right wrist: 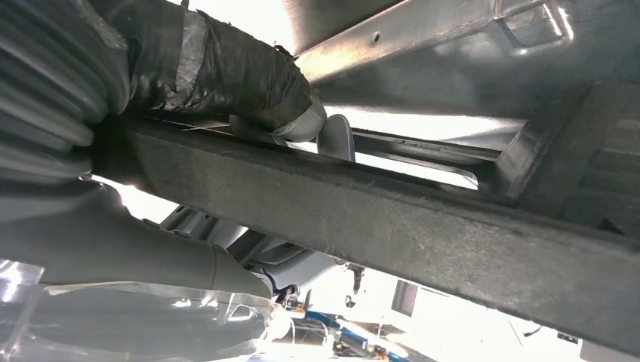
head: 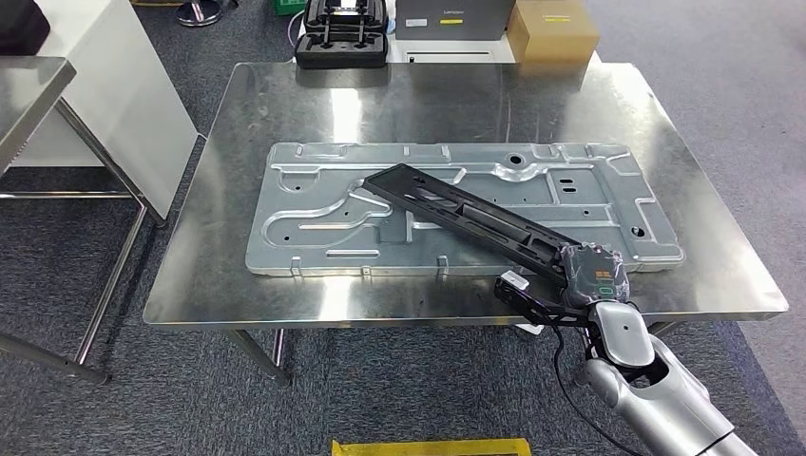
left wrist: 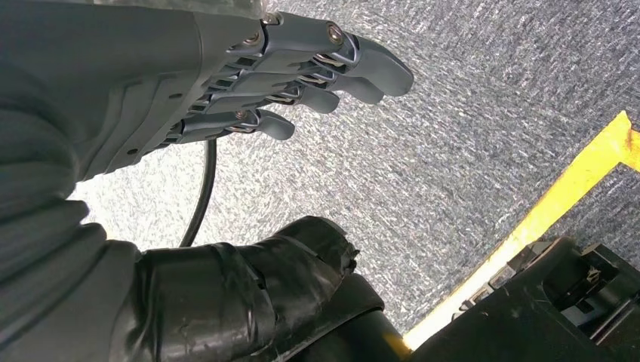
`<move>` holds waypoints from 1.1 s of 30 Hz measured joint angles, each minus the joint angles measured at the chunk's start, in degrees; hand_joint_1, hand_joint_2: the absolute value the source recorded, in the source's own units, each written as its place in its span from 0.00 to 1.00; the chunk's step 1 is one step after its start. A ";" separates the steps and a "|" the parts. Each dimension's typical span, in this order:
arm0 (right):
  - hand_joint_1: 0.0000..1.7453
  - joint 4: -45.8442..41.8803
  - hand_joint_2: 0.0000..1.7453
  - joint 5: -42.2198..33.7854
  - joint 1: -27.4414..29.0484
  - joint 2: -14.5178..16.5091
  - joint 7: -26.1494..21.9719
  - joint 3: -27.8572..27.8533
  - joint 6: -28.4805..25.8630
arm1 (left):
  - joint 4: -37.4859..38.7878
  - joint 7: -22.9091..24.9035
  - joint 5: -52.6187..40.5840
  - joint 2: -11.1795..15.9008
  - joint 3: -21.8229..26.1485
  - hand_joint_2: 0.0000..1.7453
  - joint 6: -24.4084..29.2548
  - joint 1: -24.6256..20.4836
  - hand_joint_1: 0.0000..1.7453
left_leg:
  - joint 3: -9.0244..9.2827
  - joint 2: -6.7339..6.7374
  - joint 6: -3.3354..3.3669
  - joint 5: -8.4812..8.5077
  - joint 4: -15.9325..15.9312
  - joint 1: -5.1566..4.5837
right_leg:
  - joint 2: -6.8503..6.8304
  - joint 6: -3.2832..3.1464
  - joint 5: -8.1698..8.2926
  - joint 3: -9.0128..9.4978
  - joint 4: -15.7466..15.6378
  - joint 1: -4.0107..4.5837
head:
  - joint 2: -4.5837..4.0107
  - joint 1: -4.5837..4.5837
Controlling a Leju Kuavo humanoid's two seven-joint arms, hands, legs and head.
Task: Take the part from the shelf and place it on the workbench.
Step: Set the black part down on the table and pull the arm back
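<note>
Right hand (head: 591, 275) grasps the long black part (head: 456, 214) over the workbench (head: 285, 95), lower right; left hand (left wrist: 302, 75) hangs released

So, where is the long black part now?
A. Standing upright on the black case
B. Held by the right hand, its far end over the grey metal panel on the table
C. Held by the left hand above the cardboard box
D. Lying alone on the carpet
B: in the head view the right hand grips the near end of the black part, whose far end reaches across the metal panel on the table.
</note>
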 joint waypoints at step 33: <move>1.00 -0.02 1.00 0.00 0.00 0.00 0.00 0.00 0.00 | 0.00 0.00 -0.01 0.00 0.00 1.00 0.00 0.00 0.00 | 0.00 0.00 0.00 0.00 0.00 0.00 | 0.00 0.00 0.00 0.00 0.00 0.00 | 0.00 0.00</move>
